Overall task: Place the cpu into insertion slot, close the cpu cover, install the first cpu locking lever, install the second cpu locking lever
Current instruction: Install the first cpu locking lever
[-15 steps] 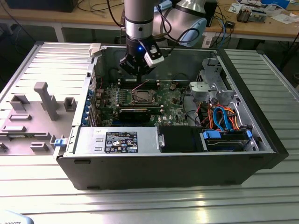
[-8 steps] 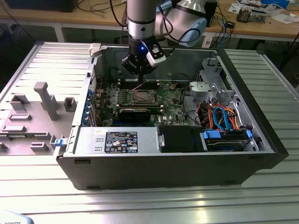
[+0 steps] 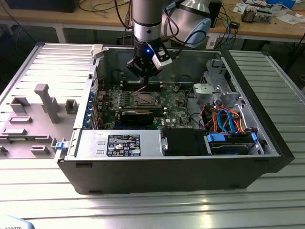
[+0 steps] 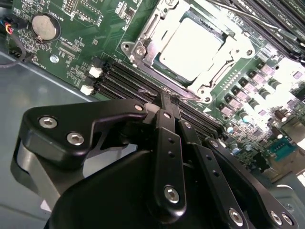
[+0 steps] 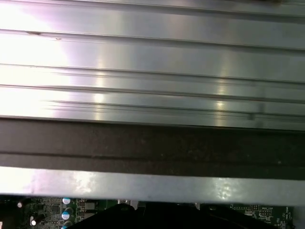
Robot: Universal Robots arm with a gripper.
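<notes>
An open computer case (image 3: 267,143) lies on its side on a ribbed metal table (image 3: 143,210), its green motherboard (image 3: 176,102) facing up. The robot arm (image 3: 147,19) comes down from above, and its black claw (image 3: 144,72) hangs inside the case just above the board, close to the rear wall.

In the second wrist view the claw (image 4: 170,101) has its two slim black fingers (image 4: 166,129) pressed together with no gap showing between them, so it is closed and grips nothing. The tips point at the near edge of the insertion slot (image 4: 190,45), just short of its silver surround and over the long black memory slots (image 4: 128,78) that run beside it.

The cpu (image 4: 190,42) sits flat in the insertion slot, its pale metal top glaring under the light. The cpu cover (image 4: 233,47) appears to lie down around the chip, framing it, though the glare makes the fit hard to judge. In the exterior view the insertion slot (image 3: 144,99) lies just below the claw, towards the case's middle.

A round coin battery (image 4: 43,26) sits on the board well apart from the socket. In the exterior view, orange and blue cables (image 3: 228,121) crowd the case's right side, and grey plastic fixtures (image 3: 45,102) stand on the table at the exterior view's left.
</notes>
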